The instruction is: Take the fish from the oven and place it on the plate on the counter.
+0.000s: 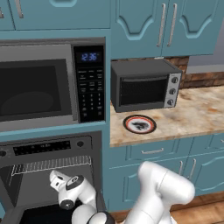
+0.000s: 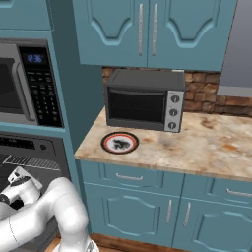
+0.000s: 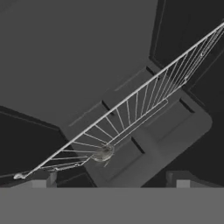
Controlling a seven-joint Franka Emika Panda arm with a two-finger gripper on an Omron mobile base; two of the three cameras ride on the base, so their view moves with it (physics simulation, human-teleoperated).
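The fish, a small pale grey, glossy lump too small to read clearly, lies on the thin wire rack inside the wide built-in grey steel oven, near the rack's back rail in the hand view, which is rolled so that the rack runs diagonally. The robot's two-finger hand hovers above and in front of the fish with its two dark fingertips spread wide and nothing between them; it is open and grips nothing. In the left base view the white arm reaches into the oven's open mouth, below the knobbed control strip. The small round plate with a red-orange rim and dark centre motif sits on the beige-and-brown marbled stone counter, just in front of the small black toaster oven and well apart from the arm; the keypad microwave stands above the oven. The risks from here seem to be these: the fish is small and looks slippery, so fingers closing off-centre could push it along the wires; coming down too far could catch the fingertips on the wires; and lifting out carelessly could knock the hand on the oven's upper edge.
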